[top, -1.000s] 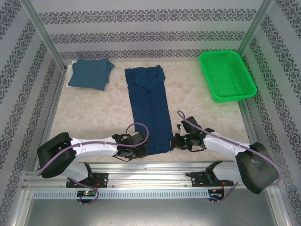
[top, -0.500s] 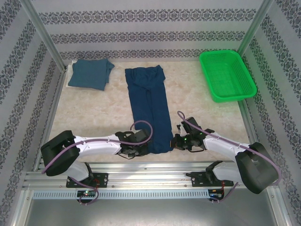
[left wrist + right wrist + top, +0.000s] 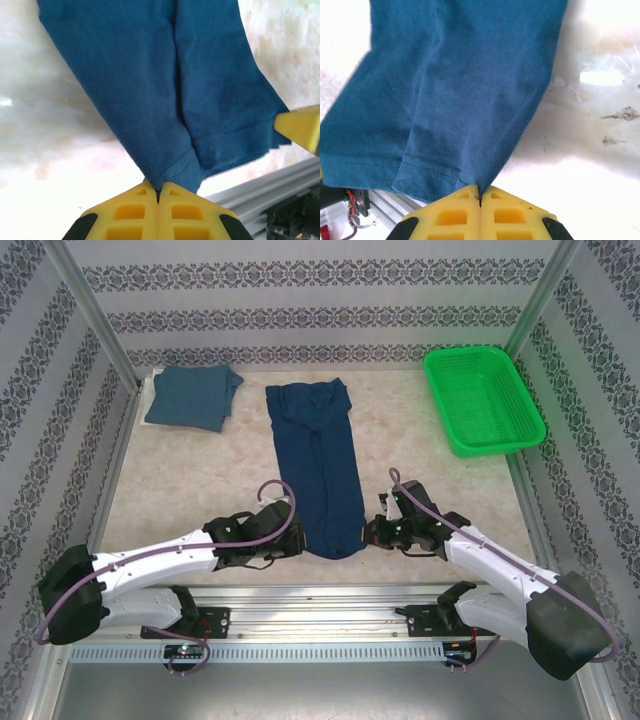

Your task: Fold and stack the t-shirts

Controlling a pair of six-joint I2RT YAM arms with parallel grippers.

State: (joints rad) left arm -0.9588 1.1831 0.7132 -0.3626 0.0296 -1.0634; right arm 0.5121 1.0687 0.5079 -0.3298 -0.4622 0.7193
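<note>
Lying folded into a long, narrow strip down the middle of the pale mottled surface (image 3: 200, 480), the dark navy blue cloth t-shirt (image 3: 318, 465) has its long axis running near to far. Its wider end points at the back wall and its stitched hem toward the arm bases. The left tool (image 3: 158, 192) is pinched tight on the hem's left corner and the right tool (image 3: 480, 192) on its right corner. A lighter teal-blue t-shirt (image 3: 192, 397) sits folded at the far left, well apart. A green plastic mesh basket (image 3: 483, 400) stands at the far right.
</note>
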